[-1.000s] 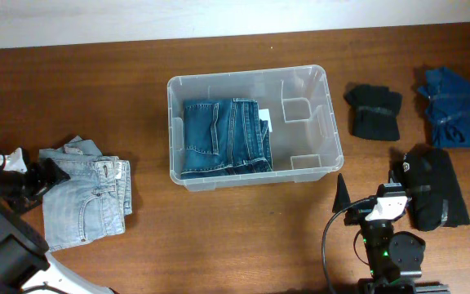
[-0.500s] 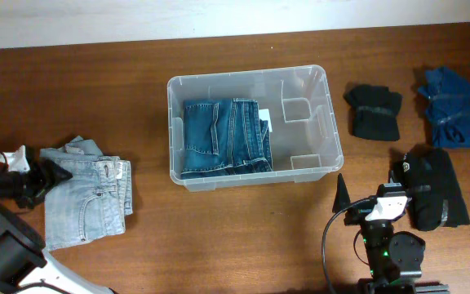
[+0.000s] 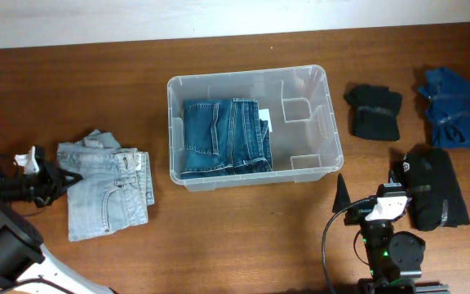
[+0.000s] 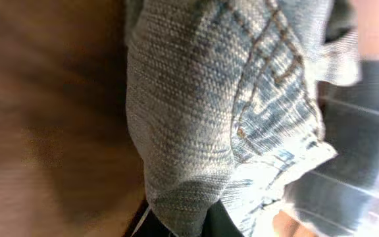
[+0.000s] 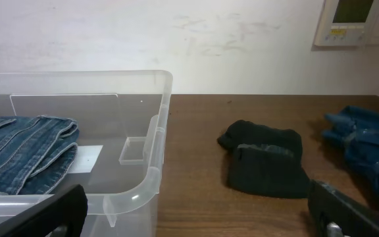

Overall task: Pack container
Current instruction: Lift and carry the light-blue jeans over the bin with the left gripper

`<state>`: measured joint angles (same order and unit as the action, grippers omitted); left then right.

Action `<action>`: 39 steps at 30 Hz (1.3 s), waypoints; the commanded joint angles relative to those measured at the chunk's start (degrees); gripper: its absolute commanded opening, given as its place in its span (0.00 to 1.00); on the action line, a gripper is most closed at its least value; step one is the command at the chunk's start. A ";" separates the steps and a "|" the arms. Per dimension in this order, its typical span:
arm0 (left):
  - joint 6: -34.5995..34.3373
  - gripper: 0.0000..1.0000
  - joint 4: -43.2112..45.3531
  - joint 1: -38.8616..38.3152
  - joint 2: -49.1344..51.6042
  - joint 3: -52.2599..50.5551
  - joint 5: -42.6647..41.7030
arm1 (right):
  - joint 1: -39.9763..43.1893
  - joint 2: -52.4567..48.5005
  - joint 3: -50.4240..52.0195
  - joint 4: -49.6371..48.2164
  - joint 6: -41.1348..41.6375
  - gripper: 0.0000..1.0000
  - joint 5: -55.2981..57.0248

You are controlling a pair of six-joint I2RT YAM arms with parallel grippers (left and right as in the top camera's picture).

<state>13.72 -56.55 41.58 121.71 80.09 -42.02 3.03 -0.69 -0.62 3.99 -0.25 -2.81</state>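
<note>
Pale denim fills your left wrist view. The left gripper point(image 3: 54, 177) lies low on the wooden table point(image 3: 243, 237), at its left side, and its fingers point(image 4: 226, 227) pinch the left edge of the folded pale jeans point(image 3: 108, 192). The cloth bunches where the dark fingers meet it.

The container point(image 3: 251, 126) stands at the middle of the table, just a narrow gap from the pale jeans and to their right. It is clear plastic, open at the top, with rounded corners. A folded pair of dark blue jeans point(image 3: 223, 136) lies flat in its left half. Just right of them a white label point(image 3: 266, 124) shows on the base, and the right half holds no clothing.

Your right gripper point(image 5: 197, 191) rests near the table's front edge, just off the container's right front corner. Its two black fingers are spread wide, with nothing between them.

To the right of the container, three more folded pieces lie on the wood. A black garment point(image 3: 374, 110) is nearest the bin, a blue garment point(image 3: 453, 106) lies beyond it by the table's right edge, and a second black garment point(image 3: 435, 188) lies closer to you, beside the right gripper.
</note>
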 commanded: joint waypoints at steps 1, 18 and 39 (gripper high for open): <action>-0.15 0.01 -0.17 -1.38 0.87 2.51 -11.04 | 0.37 0.39 0.31 0.24 -0.20 0.98 0.11; -4.31 0.01 -15.10 -23.23 -9.03 35.12 4.70 | 0.37 0.39 0.31 0.24 -0.20 0.98 0.11; -33.57 0.00 -13.33 -45.79 -11.08 52.43 0.37 | 0.37 0.39 0.31 0.24 -0.20 0.98 0.11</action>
<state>-13.04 -70.87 -1.65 113.32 130.41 -35.55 3.03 -0.69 -0.62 3.99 -0.25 -2.81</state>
